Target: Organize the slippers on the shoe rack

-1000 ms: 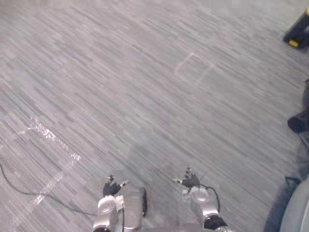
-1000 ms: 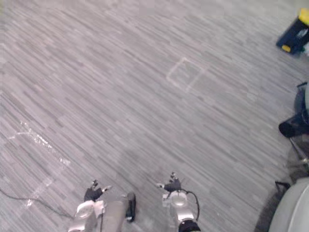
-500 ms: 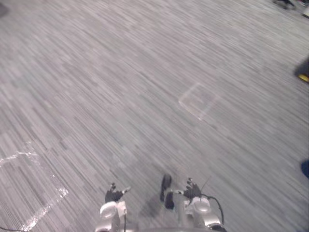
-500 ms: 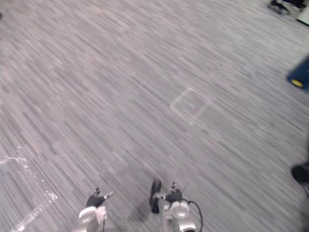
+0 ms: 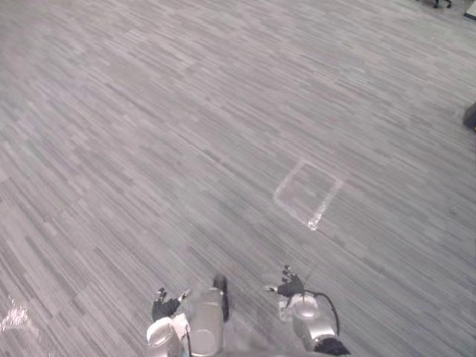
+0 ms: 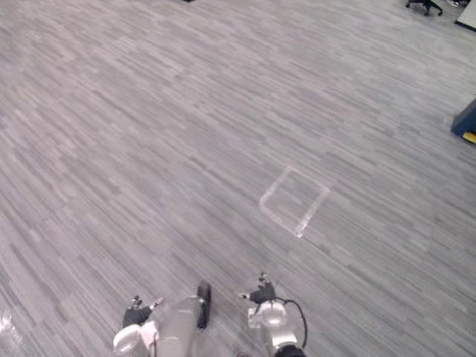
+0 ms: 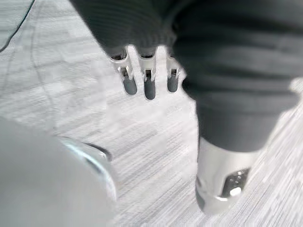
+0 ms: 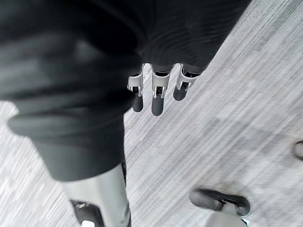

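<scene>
right hand point(image 8: 90, 61), fingers point(image 8: 158, 97) straight, grey floor point(image 8: 236, 123)

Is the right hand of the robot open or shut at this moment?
The right hand is open: in its wrist view the fingers hang straight above the floor, the thumb apart, holding nothing.

We see our left hand point(image 7: 149, 87), fingers straight and loose over the grey striped floor point(image 5: 149, 111), our right hand point(image 8: 158, 97) the same, a taped square point(image 5: 327, 204) ahead
</scene>
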Robot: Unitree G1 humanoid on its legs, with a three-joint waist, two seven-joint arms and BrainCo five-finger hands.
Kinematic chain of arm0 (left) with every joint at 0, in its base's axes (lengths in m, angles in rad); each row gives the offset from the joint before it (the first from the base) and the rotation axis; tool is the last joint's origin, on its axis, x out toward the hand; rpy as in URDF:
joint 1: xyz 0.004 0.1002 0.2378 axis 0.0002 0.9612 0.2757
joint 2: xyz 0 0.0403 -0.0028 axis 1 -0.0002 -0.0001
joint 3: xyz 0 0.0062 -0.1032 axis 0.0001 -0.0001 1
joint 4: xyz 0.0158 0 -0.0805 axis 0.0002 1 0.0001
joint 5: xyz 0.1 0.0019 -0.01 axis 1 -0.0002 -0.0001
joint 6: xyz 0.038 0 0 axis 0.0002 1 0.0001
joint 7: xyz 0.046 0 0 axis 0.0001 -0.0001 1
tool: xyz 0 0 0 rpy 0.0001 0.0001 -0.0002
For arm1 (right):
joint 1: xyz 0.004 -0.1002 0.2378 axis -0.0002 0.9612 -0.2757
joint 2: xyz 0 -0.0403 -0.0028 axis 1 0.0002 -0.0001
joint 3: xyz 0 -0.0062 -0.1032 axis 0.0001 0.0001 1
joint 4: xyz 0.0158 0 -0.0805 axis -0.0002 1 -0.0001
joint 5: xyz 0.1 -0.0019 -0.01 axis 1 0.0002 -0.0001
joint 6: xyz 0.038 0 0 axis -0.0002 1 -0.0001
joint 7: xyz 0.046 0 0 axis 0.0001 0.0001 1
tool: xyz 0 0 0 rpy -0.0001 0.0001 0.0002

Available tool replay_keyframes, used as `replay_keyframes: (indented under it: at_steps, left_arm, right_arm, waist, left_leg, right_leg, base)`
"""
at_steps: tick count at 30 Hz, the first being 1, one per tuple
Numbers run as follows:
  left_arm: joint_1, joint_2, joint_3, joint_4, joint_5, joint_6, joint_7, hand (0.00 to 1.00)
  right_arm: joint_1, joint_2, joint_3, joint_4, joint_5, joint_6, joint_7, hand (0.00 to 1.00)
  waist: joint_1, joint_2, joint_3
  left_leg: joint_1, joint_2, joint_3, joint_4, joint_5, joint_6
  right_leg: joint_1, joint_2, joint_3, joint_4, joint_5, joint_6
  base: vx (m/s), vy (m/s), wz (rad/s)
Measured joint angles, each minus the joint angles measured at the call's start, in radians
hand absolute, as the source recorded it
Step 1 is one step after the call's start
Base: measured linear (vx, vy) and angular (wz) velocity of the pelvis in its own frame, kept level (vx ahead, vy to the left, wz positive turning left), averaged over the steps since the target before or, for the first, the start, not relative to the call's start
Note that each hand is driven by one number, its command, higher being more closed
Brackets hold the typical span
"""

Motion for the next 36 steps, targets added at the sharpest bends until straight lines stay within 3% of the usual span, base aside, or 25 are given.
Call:
replay_keyframes:
  at_steps: [2,3,5,6,8,10,12,13,15,16,18,19,20,21,22,23,25,28,31,32,33,34,35,36]
  left_arm:
    - [0.004,0.016,-0.024,0.030,-0.001,0.004,0.001,0.00]
    - [0.003,0.021,-0.035,0.038,-0.001,0.005,0.001,0.00]
    - [0.003,0.027,-0.048,0.050,0.001,0.011,0.001,0.00]
    - [0.002,0.030,-0.048,0.056,0.001,0.016,0.001,0.00]
    - [-0.004,0.033,-0.047,0.068,0.006,0.016,0.001,0.00]
    - [-0.010,0.042,-0.048,0.098,0.012,0.018,0.001,0.00]
    - [-0.013,0.049,-0.066,0.105,0.020,0.018,0.000,0.00]
    - [-0.017,0.060,-0.087,0.121,0.040,0.018,-0.001,0.00]
    - [-0.016,0.079,-0.111,0.132,0.057,0.017,-0.003,0.00]
    - [-0.015,0.075,-0.112,0.137,0.058,0.018,-0.002,0.00]
    - [0.002,0.060,-0.104,0.129,0.066,0.017,-0.003,0.00]
    - [0.017,0.033,-0.072,0.117,0.072,0.020,-0.007,0.00]
    - [0.026,0.012,-0.045,0.089,0.077,0.021,-0.009,0.00]
    - [0.030,0.008,-0.043,0.077,0.078,0.021,-0.011,0.00]
    - [0.032,0.012,-0.045,0.070,0.079,0.021,-0.022,0.00]
    - [0.024,0.021,-0.046,0.063,0.080,0.022,-0.024,0.00]
    - [0.026,0.040,-0.046,0.050,0.075,0.019,-0.022,0.00]
    - [0.025,0.029,-0.045,0.024,0.076,0.015,-0.022,0.00]
    - [0.011,0.020,-0.040,0.011,0.073,0.009,-0.022,0.00]
    - [0.015,0.014,-0.041,0.019,0.072,0.000,-0.021,0.00]
    - [0.020,0.010,-0.037,0.029,0.051,-0.004,-0.021,0.00]
    - [0.020,0.012,-0.036,0.033,0.042,-0.004,-0.022,0.00]
    - [0.019,0.020,-0.033,0.031,0.036,-0.005,-0.022,0.00]
    - [0.019,0.022,-0.029,0.036,0.035,-0.004,-0.021,0.00]
  right_arm:
    - [0.013,0.000,-0.016,0.000,-0.001,-0.001,0.003,0.00]
    - [0.016,0.000,-0.021,0.000,-0.001,-0.001,0.005,0.00]
    - [0.040,0.002,-0.028,0.000,-0.001,-0.002,0.008,0.00]
    - [0.051,0.002,-0.028,0.000,-0.002,-0.002,0.013,0.00]
    - [0.056,0.001,-0.037,0.004,-0.005,-0.003,0.018,0.00]
    - [0.057,0.002,-0.041,0.039,-0.009,-0.001,0.020,0.00]
    - [0.051,-0.006,-0.040,0.046,-0.029,-0.005,0.019,0.00]
    - [0.037,-0.008,-0.034,0.060,-0.035,-0.003,0.020,0.00]
    - [0.033,-0.008,-0.026,0.083,-0.036,-0.001,0.023,0.00]
    - [0.043,-0.004,-0.034,0.074,-0.035,-0.001,0.023,0.00]
    - [0.043,-0.006,-0.057,0.067,-0.035,-0.001,0.023,0.00]
    - [0.050,-0.004,-0.055,0.060,-0.035,-0.003,0.026,0.00]
    - [0.053,0.003,-0.046,0.061,-0.034,0.002,0.026,0.00]
    - [0.055,0.002,-0.038,0.061,-0.033,0.005,0.026,0.00]
    - [0.054,0.002,-0.023,0.060,-0.032,0.006,0.026,0.00]
    - [0.049,0.003,-0.022,0.060,-0.031,0.008,0.024,0.00]
    - [0.055,0.004,-0.028,0.061,-0.025,0.011,0.017,0.00]
    - [0.050,0.004,-0.038,0.065,-0.025,0.010,0.017,0.00]
    - [0.038,0.006,-0.067,0.065,-0.025,0.010,0.016,0.00]
    - [0.040,0.004,-0.073,0.069,-0.025,0.009,0.009,0.00]
    - [0.045,0.005,-0.073,0.074,-0.026,0.010,0.006,0.00]
    - [0.047,0.004,-0.064,0.077,-0.026,0.011,0.009,0.00]
    - [0.058,0.003,-0.056,0.076,-0.031,0.015,0.019,0.00]
    - [0.058,0.004,-0.057,0.062,-0.036,0.015,0.020,0.00]
  waist:
    - [-0.001,-0.002,0.000]
    - [-0.005,-0.002,0.002]
    - [-0.033,-0.001,0.003]
    - [-0.045,0.003,0.005]
    - [-0.053,0.000,0.006]
    - [-0.065,-0.001,0.009]
    - [-0.089,-0.001,0.010]
    - [-0.105,-0.006,0.011]
    - [-0.108,-0.030,0.005]
    - [-0.116,-0.026,0.001]
    - [-0.115,0.007,-0.015]
    - [-0.116,0.042,-0.016]
    - [-0.103,0.071,-0.013]
    - [-0.096,0.078,-0.013]
    - [-0.090,0.077,-0.004]
    - [-0.092,0.062,0.005]
    - [-0.084,0.025,0.008]
    - [-0.066,0.017,0.005]
    - [-0.048,0.012,0.023]
    - [-0.048,0.019,0.020]
    - [-0.045,0.036,0.009]
    - [-0.043,0.033,0.006]
    - [-0.031,0.003,-0.003]
    - [-0.029,-0.003,-0.005]
  left_leg:
    - [0.094,-0.014,0.036,0.041,-0.095,0.025]
    - [0.135,-0.021,0.042,0.043,-0.122,0.025]
    - [0.253,-0.025,0.061,0.029,-0.176,0.025]
    - [0.309,-0.023,0.073,0.001,-0.198,0.021]
    - [0.388,-0.014,0.105,-0.045,-0.222,0.011]
    - [0.464,-0.009,0.133,-0.098,-0.228,0.001]
    - [0.506,-0.010,0.137,-0.127,-0.238,-0.016]
    - [0.528,-0.020,0.125,-0.138,-0.247,-0.033]
    - [0.572,-0.054,0.085,-0.147,-0.266,-0.064]
    - [0.611,-0.049,0.040,-0.144,-0.282,-0.090]
    - [0.553,0.008,-0.013,0.033,-0.280,-0.092]
    - [0.456,0.067,-0.047,0.276,-0.246,-0.092]
    - [0.364,0.123,-0.057,0.500,-0.130,-0.075]
    - [0.330,0.148,-0.057,0.588,-0.044,-0.073]
    - [0.272,0.175,-0.061,0.727,-0.093,-0.080]
    - [0.216,0.164,-0.075,0.771,-0.141,-0.086]
    - [0.141,0.122,-0.080,0.716,-0.203,-0.078]
    - [0.072,0.066,-0.114,0.437,-0.258,-0.085]
    - [0.012,-0.045,-0.268,0.175,-0.202,-0.099]
    - [0.018,-0.068,-0.350,0.059,-0.139,-0.102]
    - [0.020,-0.062,-0.337,0.092,-0.056,-0.116]
    - [0.020,-0.065,-0.314,0.119,-0.049,-0.106]
    - [0.042,-0.066,-0.235,0.137,-0.095,-0.078]
    - [0.074,-0.056,-0.178,0.145,-0.123,-0.061]
  right_leg:
    - [-0.086,-0.049,-0.006,0.331,0.024,0.073]
    - [-0.133,-0.069,-0.009,0.477,0.046,0.089]
    - [-0.246,-0.114,-0.070,0.773,0.049,0.081]
    - [-0.313,-0.133,-0.119,0.826,0.029,0.059]
    - [-0.415,-0.142,-0.206,0.773,-0.006,0.042]
    - [-0.469,-0.129,-0.302,0.591,-0.013,0.046]
    - [-0.501,-0.089,-0.339,0.340,0.039,0.044]
    - [-0.499,-0.065,-0.340,0.177,0.113,0.033]
    - [-0.490,-0.066,-0.316,0.089,0.206,-0.018]
    - [-0.487,-0.056,-0.296,0.146,0.245,-0.094]
    - [-0.455,-0.019,-0.330,0.155,0.181,-0.095]
    - [-0.411,0.037,-0.329,0.125,0.154,-0.103]
    - [-0.366,0.091,-0.302,0.095,0.133,-0.124]
    - [-0.346,0.114,-0.286,0.087,0.122,-0.132]
    - [-0.303,0.146,-0.239,0.093,0.084,-0.155]
    - [-0.262,0.153,-0.202,0.093,0.058,-0.156]
    - [-0.199,0.151,-0.118,0.074,0.037,-0.149]
    - [-0.127,0.145,-0.007,0.046,0.034,-0.128]
    - [-0.068,0.099,0.092,0.044,-0.010,-0.094]
    - [-0.056,0.086,0.135,0.058,-0.060,-0.064]
    - [-0.051,0.076,0.171,0.098,-0.123,-0.040]
    - [-0.051,0.068,0.191,0.123,-0.147,-0.029]
    - [-0.069,0.029,0.212,0.203,-0.167,0.006]
    - [-0.115,0.005,0.190,0.307,-0.146,0.050]
  base:
    - [0.56,0.271,-0.36]
    - [0.42,0.188,-0.30]
    - [0.47,0.175,-0.19]
    - [0.52,0.136,-0.24]
    - [0.40,0.066,-0.45]
    - [0.40,0.039,-0.36]
    - [0.53,0.004,-0.02]
    - [0.40,-0.039,0.20]
    - [0.51,-0.110,0.40]
    - [0.65,-0.193,0.52]
    - [0.55,-0.215,0.26]
    - [0.56,-0.216,-0.37]
    - [0.56,-0.161,-0.67]
    - [0.56,-0.046,-1.18]
    - [0.55,-0.002,-1.15]
    - [0.65,-0.026,-1.00]
    - [0.56,-0.032,-1.09]
    - [0.49,0.096,-1.19]
    - [0.50,0.288,-1.09]
    - [0.44,0.327,-1.19]
    - [0.44,0.358,-1.22]
    - [0.46,0.376,-1.38]
    - [0.45,0.342,-1.45]
    - [0.43,0.330,-1.49]
